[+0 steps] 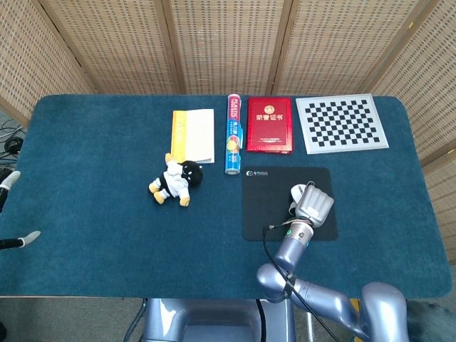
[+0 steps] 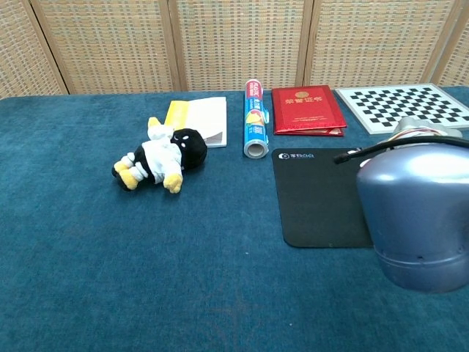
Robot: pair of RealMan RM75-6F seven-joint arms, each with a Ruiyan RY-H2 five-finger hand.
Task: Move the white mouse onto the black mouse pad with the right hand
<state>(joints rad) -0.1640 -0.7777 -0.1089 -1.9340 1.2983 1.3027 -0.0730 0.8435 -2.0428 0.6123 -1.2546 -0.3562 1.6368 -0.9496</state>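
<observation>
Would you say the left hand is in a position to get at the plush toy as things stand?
Probably yes. Only fingertips of the left hand show at the table's left edge, empty as far as I can see. The plush toy lies in the open on the cloth, with bare table between them.

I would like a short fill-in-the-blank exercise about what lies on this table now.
1. The right robot hand is above the black ____.
2. The rolled tube lies between the yellow booklet and the ____ book.
3. The board at the far right corner has a ____ pattern.
4. The plush toy lies to the ____ of the tube.

Missing words: mouse pad; red; checkered; left
</observation>
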